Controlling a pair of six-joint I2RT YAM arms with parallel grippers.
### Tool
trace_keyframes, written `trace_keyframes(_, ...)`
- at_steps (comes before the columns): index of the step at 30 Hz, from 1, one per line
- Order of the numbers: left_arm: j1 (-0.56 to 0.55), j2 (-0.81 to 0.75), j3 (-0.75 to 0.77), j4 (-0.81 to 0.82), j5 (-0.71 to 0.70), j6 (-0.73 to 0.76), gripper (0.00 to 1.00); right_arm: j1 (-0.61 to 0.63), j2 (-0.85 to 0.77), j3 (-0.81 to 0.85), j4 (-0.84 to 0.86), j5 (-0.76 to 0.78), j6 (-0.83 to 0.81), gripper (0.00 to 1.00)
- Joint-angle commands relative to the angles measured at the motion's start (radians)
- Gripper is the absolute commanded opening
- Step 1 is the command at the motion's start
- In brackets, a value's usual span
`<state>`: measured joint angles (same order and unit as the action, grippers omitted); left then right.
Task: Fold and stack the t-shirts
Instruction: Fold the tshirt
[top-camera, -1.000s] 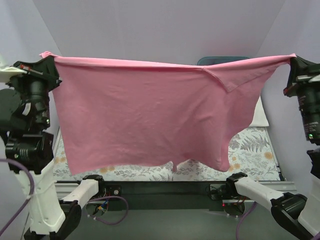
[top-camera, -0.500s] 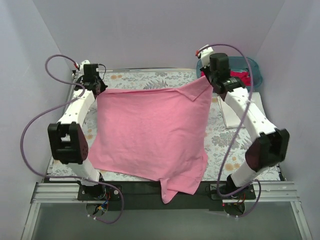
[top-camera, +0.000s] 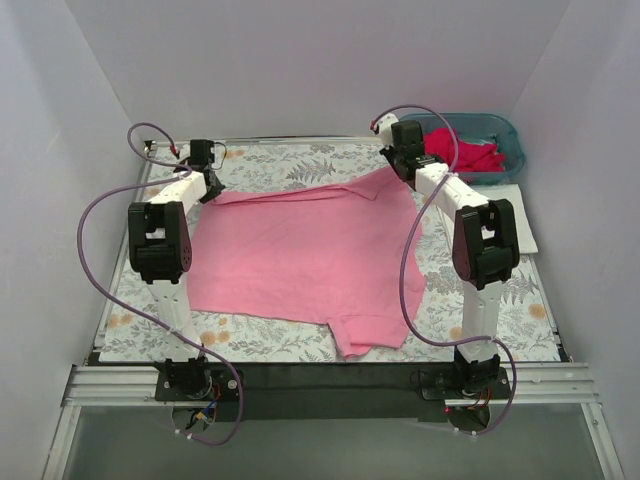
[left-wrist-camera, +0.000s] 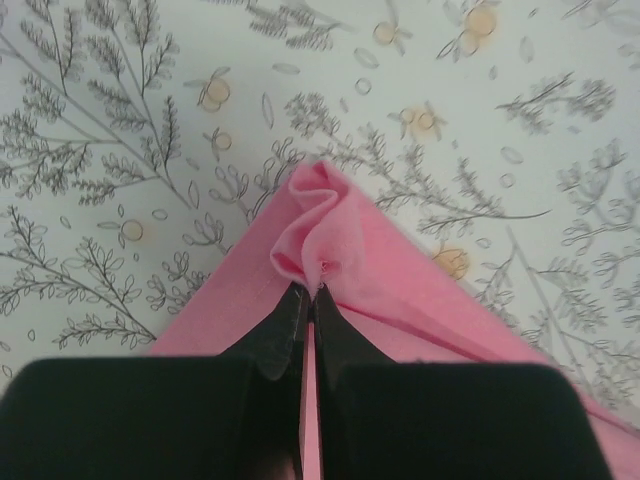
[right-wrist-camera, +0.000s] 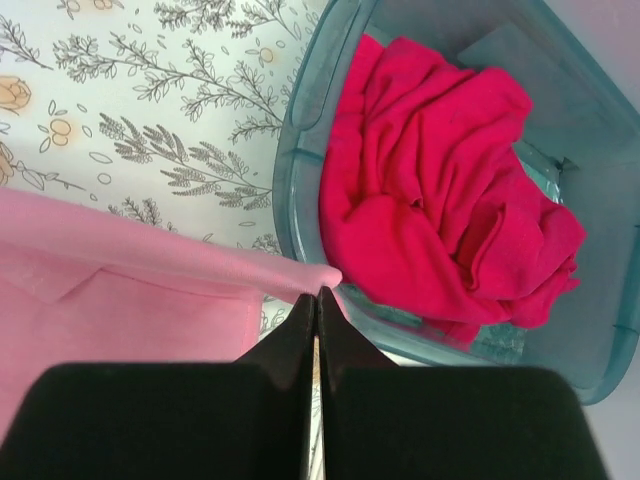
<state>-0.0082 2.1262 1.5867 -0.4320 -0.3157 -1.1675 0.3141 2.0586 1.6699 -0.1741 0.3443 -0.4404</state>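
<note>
A light pink t-shirt (top-camera: 305, 255) lies spread on the floral cloth, one part reaching almost to the near edge. My left gripper (top-camera: 212, 188) is shut on its far left corner (left-wrist-camera: 310, 235). My right gripper (top-camera: 398, 168) is shut on its far right corner (right-wrist-camera: 300, 275), next to the basket. Deep pink-red shirts (top-camera: 462, 154) lie bunched in the teal basket (top-camera: 512, 140); they also show in the right wrist view (right-wrist-camera: 440, 190). A white item (top-camera: 520, 225) lies on the right part of the cloth, half hidden by the right arm.
The grey-and-orange floral cloth (top-camera: 300, 160) covers the table. The teal basket's rim (right-wrist-camera: 300, 130) stands close right of my right gripper. Walls close in at the back and both sides. Cables loop off both arms.
Both arms have swung the pink shirt from hanging up in front of the camera down and away onto the cloth. It now lies mostly flat, still held at both far corners.
</note>
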Motion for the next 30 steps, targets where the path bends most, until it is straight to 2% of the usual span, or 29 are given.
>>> trace_keyframes(1, 0.039, -0.032, 0.070, 0.038, -0.031, 0.003, 0.00, -0.006, -0.038, 0.065, 0.081, 0.004, 0.017, 0.01)
trace_keyframes(8, 0.042, -0.052, 0.099, -0.022, -0.003, 0.002, 0.00, -0.004, -0.120, 0.042, -0.027, -0.030, 0.095, 0.01)
trace_keyframes(14, 0.047, -0.087, 0.084, -0.094, 0.013, -0.027, 0.00, -0.006, -0.179, 0.045, -0.209, -0.082, 0.199, 0.01)
trace_keyframes(20, 0.051, -0.127, 0.082, -0.174, 0.027, -0.063, 0.00, -0.004, -0.203, 0.057, -0.404, -0.208, 0.336, 0.01)
trace_keyframes(24, 0.053, -0.175, 0.046, -0.200, 0.036, -0.075, 0.00, -0.004, -0.245, 0.008, -0.453, -0.313, 0.419, 0.01)
trace_keyframes(30, 0.066, -0.227, -0.027, -0.209, 0.044, -0.086, 0.00, -0.004, -0.302, -0.062, -0.498, -0.337, 0.492, 0.01)
